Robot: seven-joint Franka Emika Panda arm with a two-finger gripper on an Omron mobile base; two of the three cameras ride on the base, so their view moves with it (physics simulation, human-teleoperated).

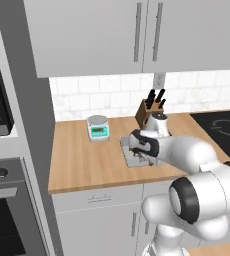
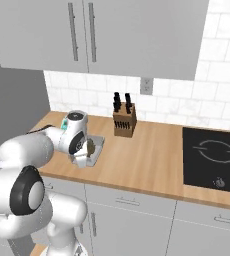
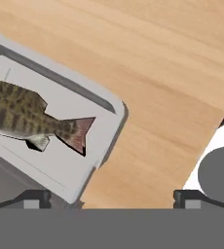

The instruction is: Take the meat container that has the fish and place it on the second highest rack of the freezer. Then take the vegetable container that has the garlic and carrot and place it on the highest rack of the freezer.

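Gripper (image 3: pixel 111 197) over the wooden counter (image 3: pixel 172 87), jaws spread wide and holding nothing. The fish (image 3: pixel 21 116) lies in its grey tray (image 3: pixel 80 146), just below the jaws' left fingertip.

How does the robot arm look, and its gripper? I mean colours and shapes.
The arm has glossy white, rounded shells and dark grey discs at its joints. A dark band rings the wrist. The gripper has two small dark grey finger tips with lighter grey pads. No cables or markings show.

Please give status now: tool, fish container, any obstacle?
Tool open, holds nothing, low over the fish container. Fish lies inside. Knife block behind, well apart.
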